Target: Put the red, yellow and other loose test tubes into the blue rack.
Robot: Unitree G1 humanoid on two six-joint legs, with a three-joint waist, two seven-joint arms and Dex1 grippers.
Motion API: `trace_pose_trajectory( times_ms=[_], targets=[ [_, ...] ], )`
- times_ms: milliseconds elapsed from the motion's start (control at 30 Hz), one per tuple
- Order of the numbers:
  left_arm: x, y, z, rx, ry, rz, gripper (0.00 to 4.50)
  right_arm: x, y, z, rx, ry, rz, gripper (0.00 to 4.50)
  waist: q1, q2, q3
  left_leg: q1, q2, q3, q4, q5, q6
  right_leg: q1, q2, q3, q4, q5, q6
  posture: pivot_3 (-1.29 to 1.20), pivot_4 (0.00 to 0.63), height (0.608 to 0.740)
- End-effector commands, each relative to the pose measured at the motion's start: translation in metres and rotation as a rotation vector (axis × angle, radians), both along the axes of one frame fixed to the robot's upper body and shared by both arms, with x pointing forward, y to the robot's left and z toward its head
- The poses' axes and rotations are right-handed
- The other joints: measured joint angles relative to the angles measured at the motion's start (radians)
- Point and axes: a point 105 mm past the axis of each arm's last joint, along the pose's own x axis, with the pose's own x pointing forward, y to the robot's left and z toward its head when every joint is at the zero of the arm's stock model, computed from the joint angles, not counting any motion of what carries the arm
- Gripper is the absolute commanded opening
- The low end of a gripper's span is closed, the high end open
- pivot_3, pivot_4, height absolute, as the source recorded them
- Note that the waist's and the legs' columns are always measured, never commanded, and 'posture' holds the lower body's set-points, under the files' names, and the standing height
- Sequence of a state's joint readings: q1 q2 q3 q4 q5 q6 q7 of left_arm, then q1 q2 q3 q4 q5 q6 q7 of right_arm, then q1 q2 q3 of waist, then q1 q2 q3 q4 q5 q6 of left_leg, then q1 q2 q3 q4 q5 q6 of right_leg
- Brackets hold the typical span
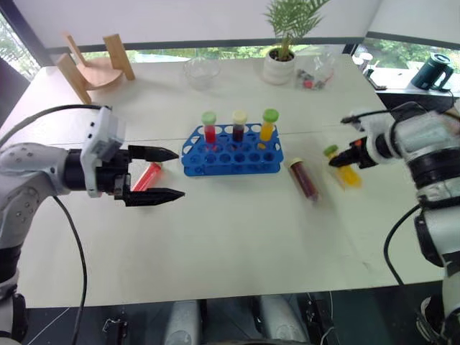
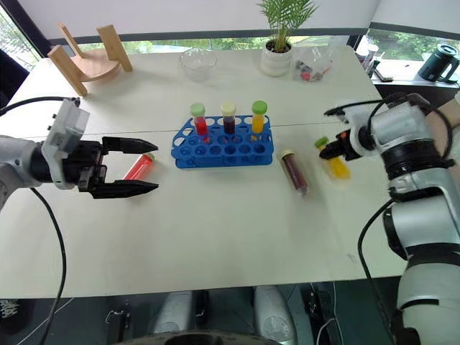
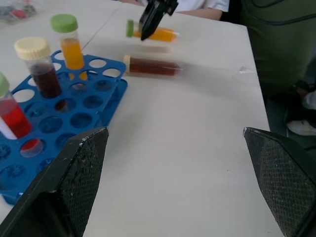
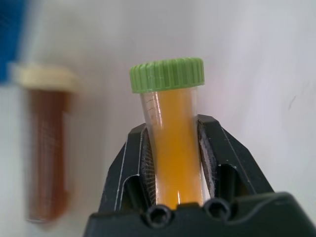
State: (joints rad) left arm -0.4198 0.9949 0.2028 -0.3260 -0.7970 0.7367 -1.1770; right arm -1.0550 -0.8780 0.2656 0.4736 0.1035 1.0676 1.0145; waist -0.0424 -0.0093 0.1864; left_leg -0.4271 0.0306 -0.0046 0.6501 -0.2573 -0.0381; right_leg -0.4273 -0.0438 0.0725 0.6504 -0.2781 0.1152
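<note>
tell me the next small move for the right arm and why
Probably lift the yellow tube and carry it toward the blue rack. The right end effector is already shut on it, and the rack has free holes beside its three standing tubes.

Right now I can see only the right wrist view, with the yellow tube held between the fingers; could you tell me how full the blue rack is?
Observer: The blue rack holds three upright capped tubes in its far row; its other holes are free.
Operator: Thank you. Besides my yellow tube and the brown tube beside it, is another one loose?
Observer: Yes, a red tube lies flat on the table on the rack's left side.
Operator: Is the other arm holding it?
Observer: No. The left gripper is wide open near that tube, and its fingers are not closed on anything.
</note>
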Motion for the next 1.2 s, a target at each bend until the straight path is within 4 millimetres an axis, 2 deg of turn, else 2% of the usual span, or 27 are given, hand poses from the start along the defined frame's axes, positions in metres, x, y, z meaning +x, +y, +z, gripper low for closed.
trace_pose_trajectory(
  times_ms=[33, 67, 100, 200, 300, 400, 633, 800, 1000, 1200],
  targets=[
    [-0.001, 0.006, 0.011, -0.02, -0.062, 0.052, 4.5, -0.02, 0.047, 0.052, 0.088, -0.354, 0.225, 0.82, 0.001, -0.002, -0.001, 0.0, 0.0, -0.001, -0.001, 0.0, 0.0, 0.0, 0.0, 0.0, 0.0, 0.0, 0.0, 0.0, 0.15, 0.74],
    [-0.001, 0.006, 0.011, -0.028, -0.064, 0.064, 4.5, -0.028, 0.064, 0.061, 0.152, -0.478, 0.28, 0.82, 0.001, -0.002, -0.001, 0.0, 0.0, -0.002, -0.002, 0.0, 0.0, 0.001, 0.001, -0.001, -0.001, 0.0, 0.0, 0.0, 0.15, 0.74],
    [0.0, 0.006, 0.011, -0.032, -0.066, 0.071, 4.5, -0.035, 0.072, 0.068, 0.199, -0.566, 0.302, 0.82, -0.002, -0.003, -0.001, 0.0, 0.001, -0.002, -0.001, 0.0, 0.0, 0.001, 0.001, -0.001, 0.0, 0.0, 0.0, 0.0, 0.15, 0.74],
    [0.0, 0.005, 0.011, -0.047, -0.063, 0.084, 4.5, -0.048, 0.099, 0.067, 0.432, -0.741, 0.29, 0.82, -0.002, -0.003, -0.001, 0.001, 0.001, -0.002, 0.001, 0.0, -0.001, 0.001, 0.002, 0.0, 0.003, 0.0, 0.0, 0.0, 0.15, 0.74],
    [0.001, 0.003, 0.013, -0.051, -0.066, 0.088, 4.5, -0.047, 0.109, 0.065, 0.591, -0.891, 0.236, 0.82, -0.001, -0.003, -0.001, 0.001, 0.0, -0.002, 0.002, 0.002, -0.003, 0.001, 0.001, 0.0, 0.005, 0.0, 0.0, 0.0, 0.15, 0.74],
    [0.001, 0.0, 0.015, -0.056, -0.071, 0.083, 4.5, -0.036, 0.114, 0.052, 0.612, -0.966, 0.196, 0.82, 0.001, -0.004, -0.001, 0.002, -0.001, -0.002, 0.004, 0.003, -0.005, 0.003, 0.0, 0.0, 0.006, 0.001, 0.001, 0.0, 0.15, 0.74],
    [-0.001, -0.005, 0.018, -0.046, -0.087, 0.07, 4.5, -0.011, 0.128, 0.014, 0.602, -0.974, 0.182, 0.82, -0.005, -0.004, -0.001, 0.003, 0.0, -0.002, 0.002, 0.003, -0.005, 0.002, 0.001, 0.0, 0.008, 0.001, 0.001, 0.0, 0.15, 0.74],
    [-0.002, -0.006, 0.02, -0.039, -0.091, 0.072, 4.5, -0.003, 0.131, -0.001, 0.585, -0.972, 0.184, 0.82, -0.005, -0.004, -0.001, 0.004, 0.0, -0.002, 0.001, 0.005, -0.009, 0.002, 0.001, 0.001, 0.009, 0.001, 0.0, 0.0, 0.15, 0.74],
    [-0.002, -0.008, 0.023, -0.036, -0.094, 0.075, 4.5, -0.001, 0.135, -0.012, 0.579, -0.959, 0.205, 0.82, -0.005, -0.004, -0.001, 0.006, 0.0, -0.002, 0.001, 0.006, -0.01, 0.002, 0.001, 0.001, 0.012, 0.001, 0.0, 0.0, 0.15, 0.74],
    [-0.003, -0.01, 0.024, -0.039, -0.096, 0.077, 4.5, -0.003, 0.146, -0.013, 0.594, -0.958, 0.221, 0.82, -0.006, -0.004, -0.001, 0.009, 0.0, -0.002, 0.001, 0.006, -0.01, 0.004, 0.002, 0.002, 0.013, 0.001, 0.0, 0.0, 0.15, 0.74]
  ],
)
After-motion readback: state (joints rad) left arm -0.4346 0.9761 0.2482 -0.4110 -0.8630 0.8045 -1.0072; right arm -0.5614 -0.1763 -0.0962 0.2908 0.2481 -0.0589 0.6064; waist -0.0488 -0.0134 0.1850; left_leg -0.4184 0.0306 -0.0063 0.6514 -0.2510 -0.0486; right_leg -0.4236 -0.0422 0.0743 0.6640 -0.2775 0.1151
